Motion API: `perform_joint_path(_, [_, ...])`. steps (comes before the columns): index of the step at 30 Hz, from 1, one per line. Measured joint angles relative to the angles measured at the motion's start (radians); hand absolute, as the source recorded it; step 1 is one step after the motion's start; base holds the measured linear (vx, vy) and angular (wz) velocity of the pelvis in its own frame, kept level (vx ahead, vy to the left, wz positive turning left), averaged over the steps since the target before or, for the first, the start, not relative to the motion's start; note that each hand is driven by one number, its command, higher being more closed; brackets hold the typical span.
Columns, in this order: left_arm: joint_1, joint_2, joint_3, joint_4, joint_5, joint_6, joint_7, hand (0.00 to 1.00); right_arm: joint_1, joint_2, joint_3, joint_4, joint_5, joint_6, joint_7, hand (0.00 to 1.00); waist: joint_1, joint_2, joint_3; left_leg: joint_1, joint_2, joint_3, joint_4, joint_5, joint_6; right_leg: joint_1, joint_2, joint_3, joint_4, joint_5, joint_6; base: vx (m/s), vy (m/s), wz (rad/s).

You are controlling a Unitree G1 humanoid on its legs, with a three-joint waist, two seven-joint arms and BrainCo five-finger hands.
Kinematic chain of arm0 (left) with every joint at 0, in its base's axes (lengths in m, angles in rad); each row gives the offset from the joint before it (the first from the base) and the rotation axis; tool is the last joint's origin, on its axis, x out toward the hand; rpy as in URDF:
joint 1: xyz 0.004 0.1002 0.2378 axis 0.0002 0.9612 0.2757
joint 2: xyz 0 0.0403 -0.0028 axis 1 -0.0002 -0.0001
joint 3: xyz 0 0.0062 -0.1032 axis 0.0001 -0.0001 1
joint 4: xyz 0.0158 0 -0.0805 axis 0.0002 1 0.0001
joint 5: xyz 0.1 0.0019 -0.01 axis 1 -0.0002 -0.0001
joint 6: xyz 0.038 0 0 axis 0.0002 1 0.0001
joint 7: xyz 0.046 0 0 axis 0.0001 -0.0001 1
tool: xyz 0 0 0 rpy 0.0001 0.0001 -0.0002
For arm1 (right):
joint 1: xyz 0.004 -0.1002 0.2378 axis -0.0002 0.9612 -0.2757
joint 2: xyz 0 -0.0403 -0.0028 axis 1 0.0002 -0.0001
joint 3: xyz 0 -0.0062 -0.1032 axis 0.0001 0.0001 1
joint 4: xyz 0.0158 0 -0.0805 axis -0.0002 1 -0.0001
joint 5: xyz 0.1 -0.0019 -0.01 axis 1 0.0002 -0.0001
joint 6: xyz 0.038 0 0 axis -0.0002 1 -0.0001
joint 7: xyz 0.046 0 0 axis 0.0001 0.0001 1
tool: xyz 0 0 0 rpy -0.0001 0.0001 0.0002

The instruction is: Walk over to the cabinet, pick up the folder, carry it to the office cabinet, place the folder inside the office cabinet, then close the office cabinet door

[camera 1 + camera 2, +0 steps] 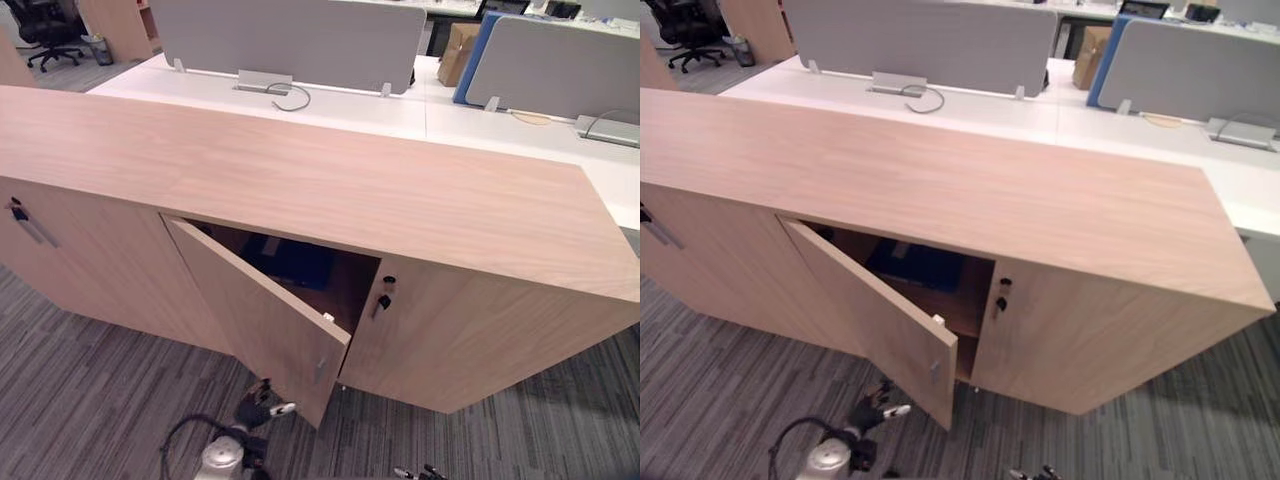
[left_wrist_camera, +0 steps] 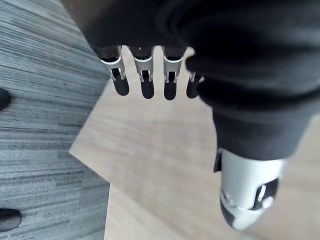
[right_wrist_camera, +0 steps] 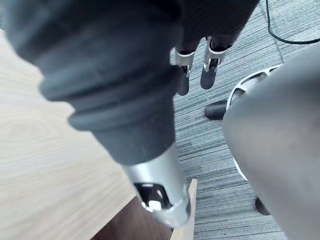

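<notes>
Left eye view looks down on the long wooden office cabinet (image 1: 350, 190), and its middle door (image 1: 265, 325) stands partly open over the grey carpet (image 1: 90, 400). Inside the open part, near the back, lies a dark blue flat thing. It is dim in there, so I think it is the folder (image 1: 292, 262), but I am not sure. It lies in the cabinet and not in a hand, so the putting-in step looks done. The left hand (image 1: 262, 408) is low, just beside the bottom corner of the door's free edge. In the left wrist view its fingers (image 2: 143, 82) are straight and hold nothing, with the door's wood close past them. It is probably there so it can push the door shut. The right hand (image 3: 152, 192) hangs low by the cabinet front with loose fingers and nothing in it, most likely because this job needs one hand. The next door along has a small key (image 1: 386, 290) and is closed.
</notes>
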Motion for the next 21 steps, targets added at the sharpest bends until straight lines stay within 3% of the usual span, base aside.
perform_joint_path(4, [0.025,-0.017,0.168,0.06,0.027,-0.011,0.146,0.0,0.001,0.0,0.001,0.0,0.042,-0.009,-0.021,0.0,0.004,0.002,0.014,0.017,0.002,0.001,0.008,-0.019,-0.012,0.017,0.001,0.014,-0.004,0.0,-0.001,-0.05,0.011,-0.07])
perform_joint_path(7, [0.057,-0.035,0.305,0.095,-0.043,-0.013,0.214,0.0,0.002,-0.001,0.004,0.0,0.079,-0.024,-0.036,0.0,0.005,0.003,0.041,-0.017,0.03,0.005,0.183,-0.127,-0.018,0.046,-0.005,0.021,0.01,-0.014,-0.007,-0.05,0.0,-0.16])
perform_joint_path(9, [0.081,-0.056,0.36,0.095,-0.148,-0.032,0.234,0.0,0.002,-0.004,0.004,0.001,0.08,-0.031,-0.039,0.0,0.008,0.014,0.047,-0.064,0.074,-0.001,0.325,-0.206,-0.027,0.052,0.008,0.03,0.023,-0.026,-0.009,-0.03,-0.022,-0.17])
perform_joint_path(12, [0.101,-0.085,0.449,0.14,-0.311,-0.06,0.236,0.0,0.0,-0.004,0.0,0.012,0.084,-0.033,-0.045,0.0,0.042,0.017,0.055,-0.079,0.11,-0.064,0.451,-0.256,-0.034,0.055,0.032,0.089,0.038,-0.03,-0.01,0.02,0.002,-0.46])
perform_joint_path(15, [0.104,-0.119,0.486,0.219,-0.412,-0.072,0.223,0.0,-0.009,-0.005,0.0,0.012,0.109,-0.038,-0.052,0.0,0.059,0.013,0.074,-0.094,0.056,-0.297,0.502,-0.288,-0.04,0.046,0.023,0.154,0.062,-0.028,-0.01,-0.01,0.058,-0.62])
perform_joint_path(16, [0.103,-0.129,0.482,0.268,-0.445,-0.074,0.198,0.0,-0.011,-0.021,-0.029,0.018,0.114,-0.039,-0.053,0.0,0.064,0.049,0.073,-0.065,0.026,-0.425,0.45,-0.319,-0.029,0.035,0.033,0.181,0.062,-0.026,-0.01,-0.05,0.179,-0.58])
perform_joint_path(21, [0.105,-0.131,0.504,0.35,-0.528,-0.052,0.075,0.0,-0.002,-0.013,-0.037,0.014,0.117,-0.04,-0.047,0.0,0.051,0.048,0.056,-0.036,-0.012,-0.365,0.375,-0.302,-0.01,0.015,-0.007,0.218,0.044,-0.015,0.001,0.0,0.109,-0.3])
